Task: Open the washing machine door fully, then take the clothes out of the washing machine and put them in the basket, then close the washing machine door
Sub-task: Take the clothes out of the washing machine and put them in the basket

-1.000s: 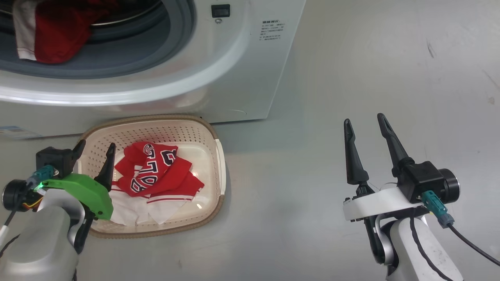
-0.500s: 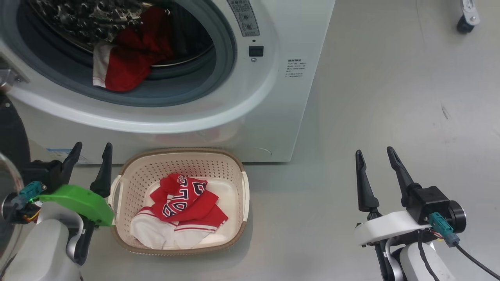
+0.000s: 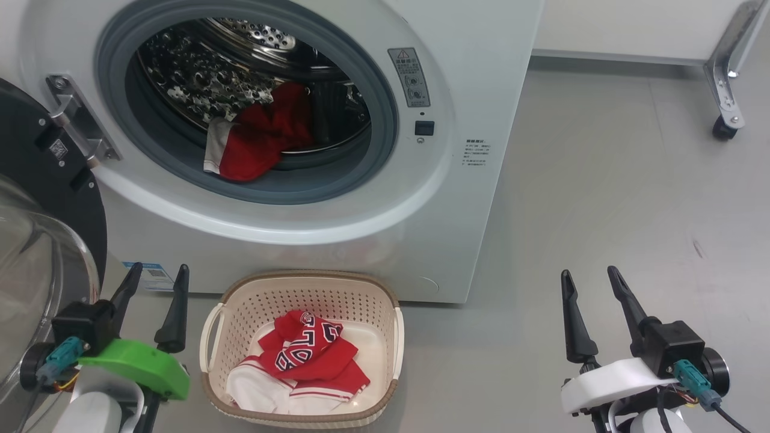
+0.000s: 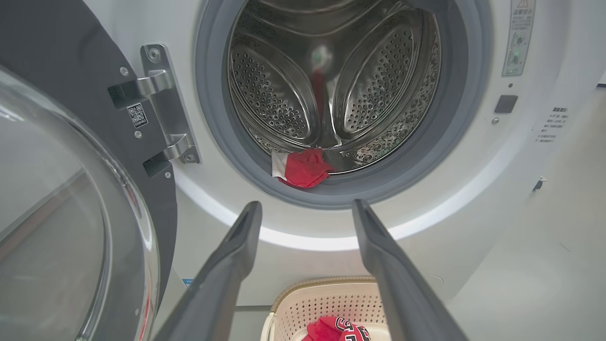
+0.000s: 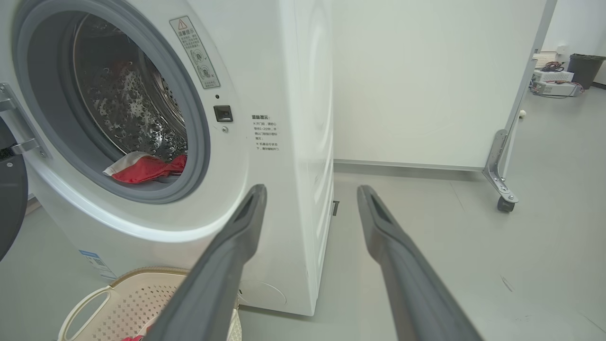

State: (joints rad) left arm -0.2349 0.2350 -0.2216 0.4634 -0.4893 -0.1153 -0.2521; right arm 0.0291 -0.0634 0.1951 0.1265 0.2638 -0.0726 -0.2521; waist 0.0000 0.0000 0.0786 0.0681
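The white washing machine (image 3: 469,72) stands with its door (image 3: 36,180) swung open to the left. Inside the steel drum, red clothes with white trim (image 3: 258,141) lie at the front lip, also seen from the left wrist (image 4: 305,168) and the right wrist (image 5: 142,169). The cream basket (image 3: 301,287) sits on the floor in front of the machine and holds a red lettered jersey and white fabric (image 3: 307,355). My left gripper (image 3: 159,267) is open and empty, just left of the basket. My right gripper (image 3: 589,272) is open and empty over bare floor, far to the right.
A white partition on a metal leg with a caster (image 3: 725,114) stands at the back right. Grey floor (image 3: 601,198) stretches right of the machine. The open door's glass bowl (image 4: 57,227) bulges close to my left arm.
The head camera has tilted up, bringing the drum and open door into view. My left gripper has drawn back from over the basket's left edge to beside it. Both grippers stay open.
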